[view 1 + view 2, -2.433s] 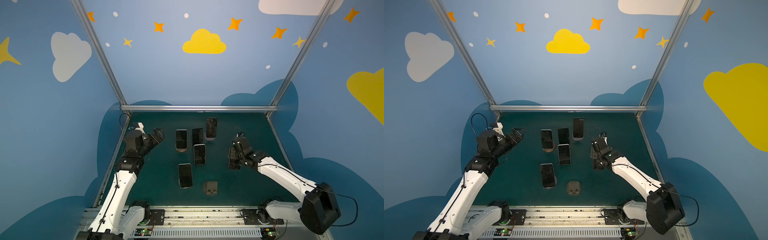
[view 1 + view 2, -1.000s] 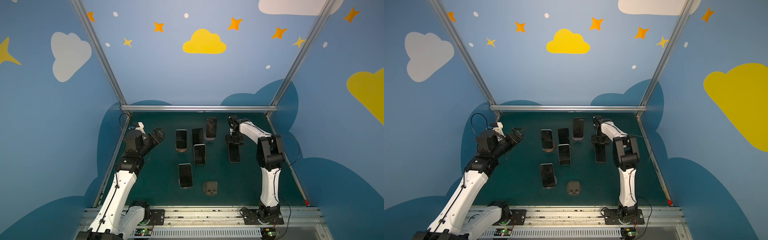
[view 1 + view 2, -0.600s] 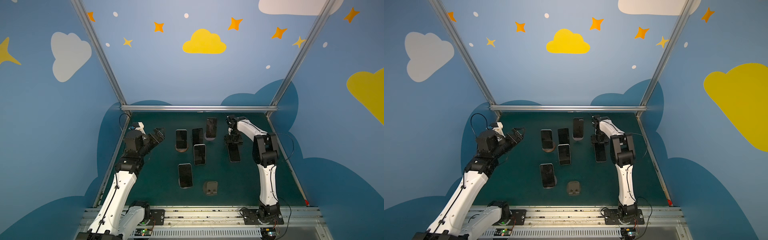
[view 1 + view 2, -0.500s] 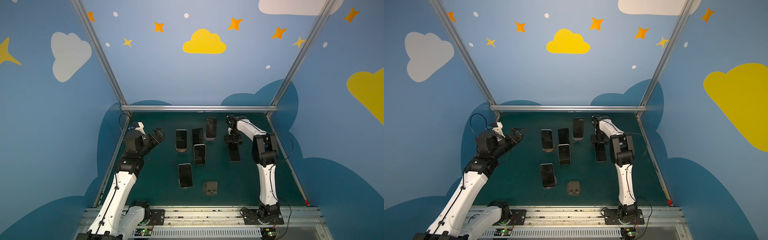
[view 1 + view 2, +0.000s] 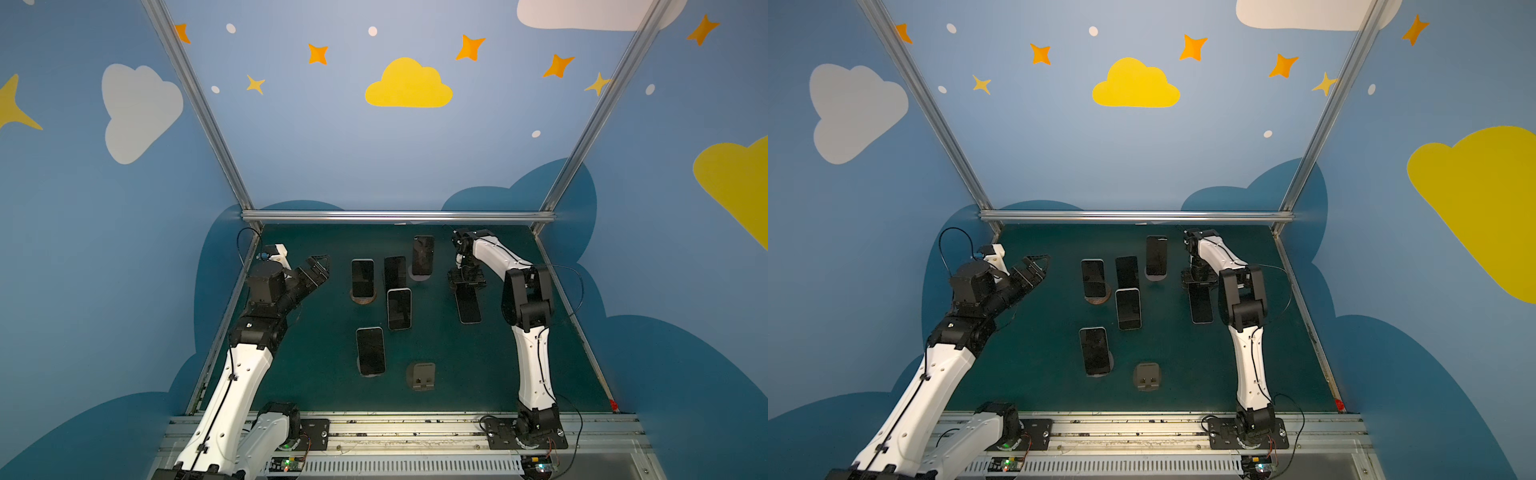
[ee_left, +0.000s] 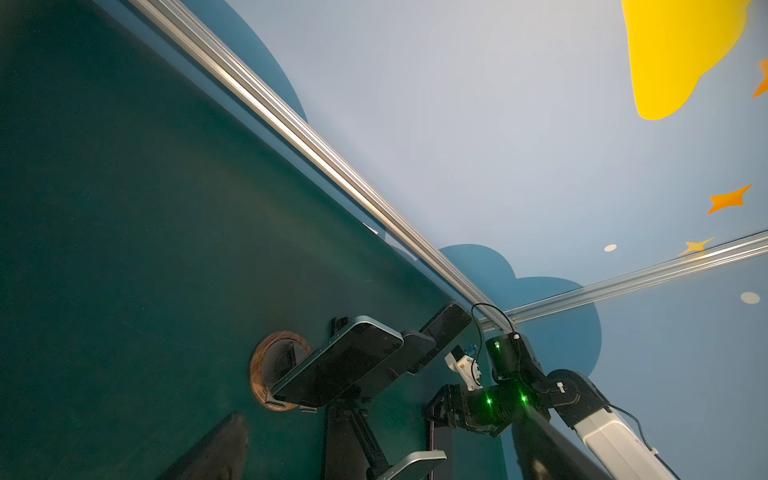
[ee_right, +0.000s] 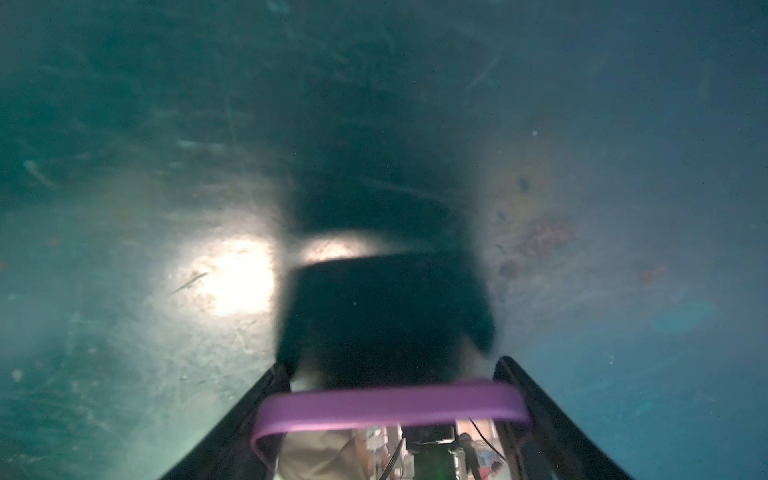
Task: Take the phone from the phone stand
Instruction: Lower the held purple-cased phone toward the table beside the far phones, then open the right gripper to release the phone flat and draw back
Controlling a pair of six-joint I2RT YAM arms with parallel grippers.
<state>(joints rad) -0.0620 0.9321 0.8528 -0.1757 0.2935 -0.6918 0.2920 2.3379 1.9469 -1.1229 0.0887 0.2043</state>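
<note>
Green mat (image 5: 478,365), centre crowded with other phones (image 5: 363,277) propped on stands (image 5: 364,297): we list the phone (image 5: 469,309) tilted up off the mat at right, long axis running nearward from the right gripper (image 5: 466,289), which straddles its far end, whether pinching it we cannot tell; left gripper (image 5: 318,268) spread wide, well apart.
</note>
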